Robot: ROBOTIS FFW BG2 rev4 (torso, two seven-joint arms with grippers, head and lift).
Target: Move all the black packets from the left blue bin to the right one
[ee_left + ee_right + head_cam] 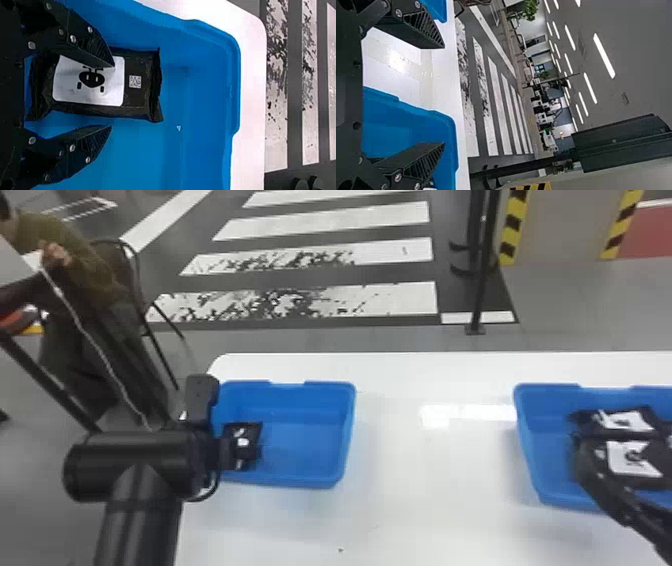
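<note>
1. Black packet point(252, 440) is lying flat inside the left blue bin point(305, 440), beside the bin's left wall. Its face is carrying a white label point(91, 95) with a black cartoon figure, and next to that a small square code point(135, 81).
2. Left gripper point(229, 453) is hanging low over the left part of this bin. Its two fingers point(85, 43) are about half open and closing. One fingertip is overlapping the label in the left wrist view; the other is standing beyond the packet's long side. Contact with the packet cannot be determined.
3. Right gripper point(602, 485) is hanging over the near part of the right blue bin point(550, 445). Its fingers point(417, 29) are standing widely parted, with the grasp released.
4. At least two black packets point(632, 457) with white labels are lying in the right blue bin, one farther back and one nearer. The gripper is partly covering the nearer one.
5. White table point(425, 510) is supporting both bins. The left bin is sitting near the table's far left corner; the right bin is standing well apart from it, set in from the far edge.
6. Beyond the far edge, a black post point(482, 280) is standing on the floor beside a striped crossing point(390, 300).
</note>
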